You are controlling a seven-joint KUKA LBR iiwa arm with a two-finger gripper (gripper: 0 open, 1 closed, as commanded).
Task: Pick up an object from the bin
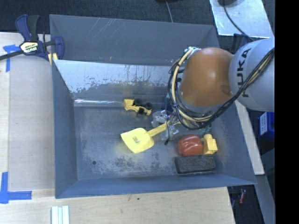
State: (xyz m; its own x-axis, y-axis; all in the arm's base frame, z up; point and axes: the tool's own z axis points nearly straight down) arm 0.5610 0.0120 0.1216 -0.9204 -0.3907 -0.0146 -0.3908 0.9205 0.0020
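My gripper (169,124) reaches down under the arm's orange dome, right of the bin's middle. It is at the handle end of a yellow toy shovel (137,139), whose flat blade lies on the floor to the left. Whether it has a hold on the handle is hidden. A red rounded thing (189,146) with a yellow piece (210,144) beside it lies just right of the gripper. In front of that, a black rectangular block (195,164) rests near the front wall. A small yellow and black toy vehicle (136,107) sits near the back wall, left of the gripper.
The arm and its orange dome with cables hang over the bin's right back part and hide the floor there. The bin's far left has bare floor. Its walls slope up on all sides.
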